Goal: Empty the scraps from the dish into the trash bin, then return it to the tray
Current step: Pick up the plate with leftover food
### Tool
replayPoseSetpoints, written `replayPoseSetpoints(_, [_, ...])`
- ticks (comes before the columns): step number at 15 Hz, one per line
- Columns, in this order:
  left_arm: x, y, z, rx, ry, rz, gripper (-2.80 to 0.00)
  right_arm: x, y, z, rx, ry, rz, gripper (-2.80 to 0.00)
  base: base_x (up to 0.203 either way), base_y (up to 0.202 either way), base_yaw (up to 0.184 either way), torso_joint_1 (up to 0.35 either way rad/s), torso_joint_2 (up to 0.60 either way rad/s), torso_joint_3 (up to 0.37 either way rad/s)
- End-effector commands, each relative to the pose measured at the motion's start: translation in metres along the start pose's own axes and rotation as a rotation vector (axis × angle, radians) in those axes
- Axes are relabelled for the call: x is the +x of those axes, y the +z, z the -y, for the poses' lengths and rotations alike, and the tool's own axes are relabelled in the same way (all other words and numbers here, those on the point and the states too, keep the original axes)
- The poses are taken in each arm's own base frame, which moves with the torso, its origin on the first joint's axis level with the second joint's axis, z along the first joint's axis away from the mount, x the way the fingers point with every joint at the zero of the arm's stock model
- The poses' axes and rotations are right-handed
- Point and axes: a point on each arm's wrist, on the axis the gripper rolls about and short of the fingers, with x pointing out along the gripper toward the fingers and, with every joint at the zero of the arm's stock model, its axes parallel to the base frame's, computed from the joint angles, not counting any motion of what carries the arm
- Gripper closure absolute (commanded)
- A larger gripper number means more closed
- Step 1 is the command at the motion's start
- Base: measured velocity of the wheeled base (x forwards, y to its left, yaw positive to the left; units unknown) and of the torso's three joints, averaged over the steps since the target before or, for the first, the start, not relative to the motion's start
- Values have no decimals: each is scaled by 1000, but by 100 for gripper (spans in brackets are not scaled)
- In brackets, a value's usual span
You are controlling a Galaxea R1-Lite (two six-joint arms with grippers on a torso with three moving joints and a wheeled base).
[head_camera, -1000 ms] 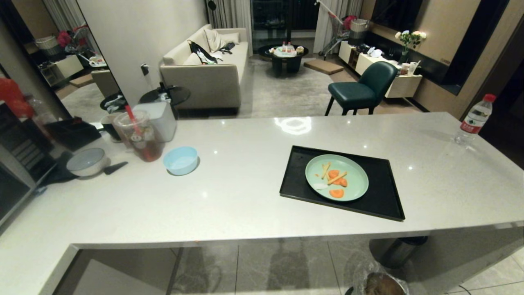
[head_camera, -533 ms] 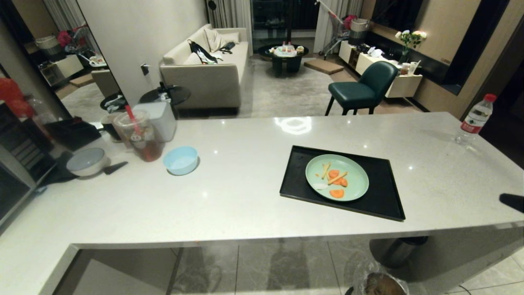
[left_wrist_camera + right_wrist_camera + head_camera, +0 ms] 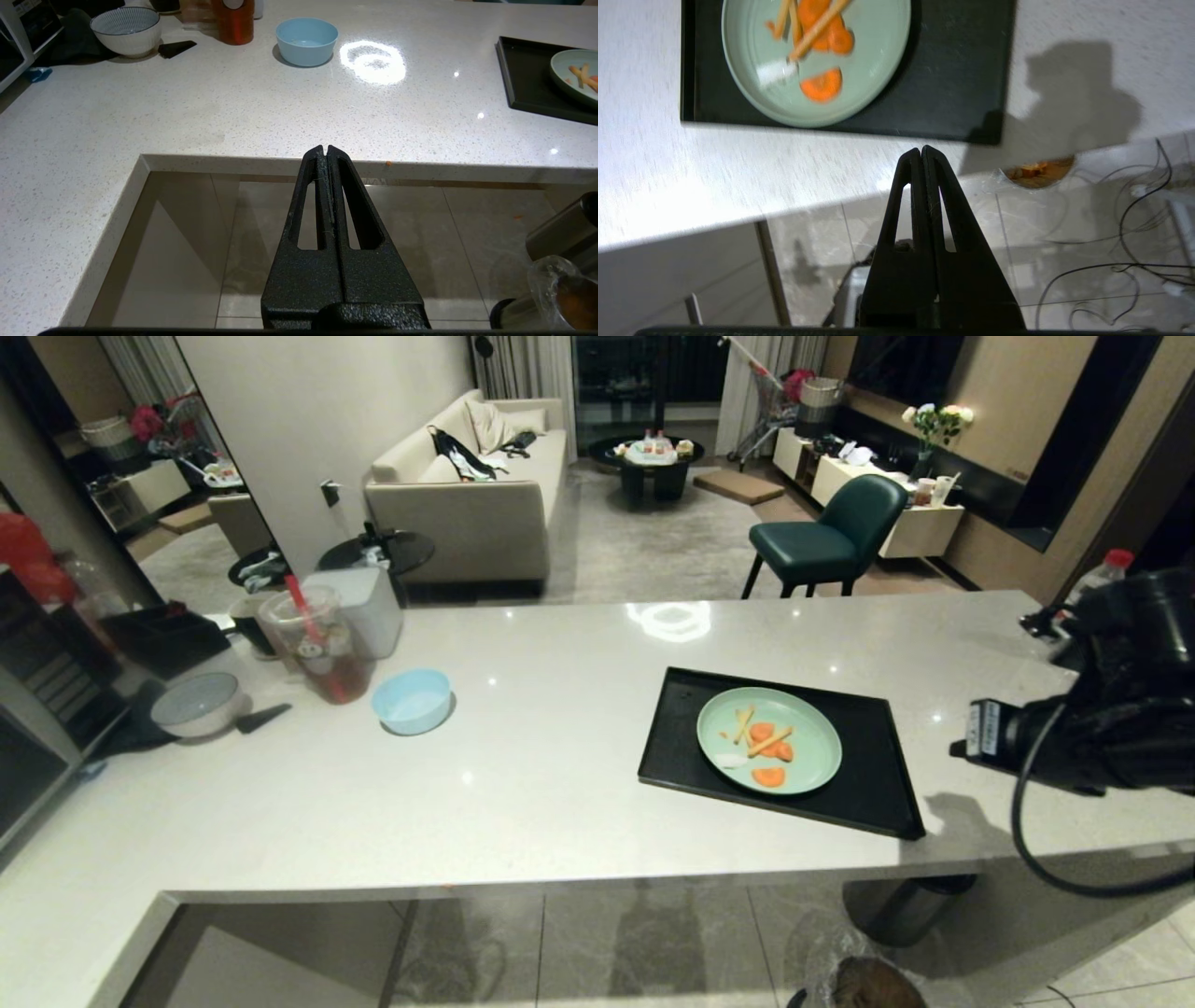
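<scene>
Worktop point(image 3: 560, 775): we see pale speckled stone, glossy.
Right part: we find the black tray point(image 3: 868, 784) lying flat near the front edge.
Left part: we count a light-blue bowl point(image 3: 412, 701), a grey-white bowl point(image 3: 197, 704), and an iced drink cup point(image 3: 317, 644).
Far right corner: we glimpse a water bottle point(image 3: 1102, 569).

free: pale speckled stone counter point(image 3: 560, 784) bare around the flat black rectangular tray point(image 3: 868, 793) | obstacles: small light-blue bowl point(image 3: 412, 700), lidded iced-tea cup point(image 3: 317, 649), both well left of tray
</scene>
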Motion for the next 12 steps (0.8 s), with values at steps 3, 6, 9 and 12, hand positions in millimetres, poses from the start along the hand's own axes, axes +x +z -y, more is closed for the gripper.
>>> replayPoseSetpoints(3, [0, 0, 0, -1, 2, -1, 0, 75, 21, -39, 128, -52, -126, 0, 0, 0, 0, 0, 0, 0])
replayPoseSetpoints(6, [0, 0, 0, -1, 1, -1, 0, 88, 36, -62, 256, -83, -192, 0, 0, 0, 0, 0, 0, 0])
replayPoseSetpoints(9, [0, 0, 0, -1, 1, -1, 0, 107, 41, -75, 343, -138, -265, 0, 0, 0, 0, 0, 0, 0])
replayPoseSetpoints(12, [0, 0, 0, -1, 2, -1, 0, 109, 39, -71, 360, -170, -296, -280, 0, 0, 0, 0, 0, 0])
